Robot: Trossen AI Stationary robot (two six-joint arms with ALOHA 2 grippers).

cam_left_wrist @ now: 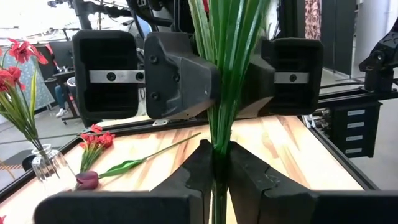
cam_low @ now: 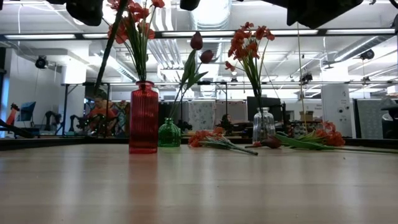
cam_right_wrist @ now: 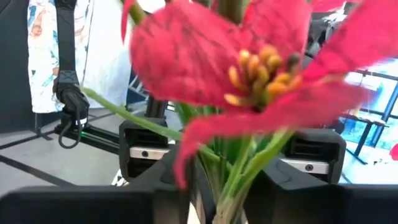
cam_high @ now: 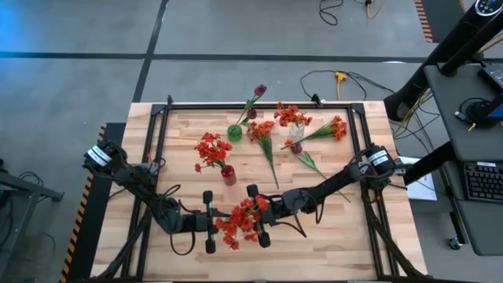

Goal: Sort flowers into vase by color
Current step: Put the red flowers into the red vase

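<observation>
A red flower (cam_high: 240, 220) stands upright in the air near the table's front edge, between my two grippers. My left gripper (cam_high: 211, 222) comes at it from the table's left and is shut on its stem. My right gripper (cam_high: 258, 214) comes from the right and is closed on the same stem and leaves. Behind them a red vase (cam_high: 228, 174) holds red flowers, a green vase (cam_high: 234, 132) holds purple buds, and a clear vase (cam_high: 296, 130) holds orange-red flowers. My left gripper pinches the flower's green stem (cam_left_wrist: 217, 163) between its two fingers, level, from the table's left. The fingers lie across the stem, which stands upright and clear of the table. My right gripper has the bundle of stem and leaves (cam_left_wrist: 219, 93) between its two fingers (cam_left_wrist: 186, 81). It comes level from the table's right, across the stem and just under the red bloom (cam_right_wrist: 217, 56).
Loose flowers lie on the far half of the table: two orange-red ones (cam_high: 263, 135) (cam_high: 334, 128) and a purple bud (cam_high: 296, 147) with a long stem. A black frame (cam_high: 259, 104) borders the table. Bare wood lies along the near edge.
</observation>
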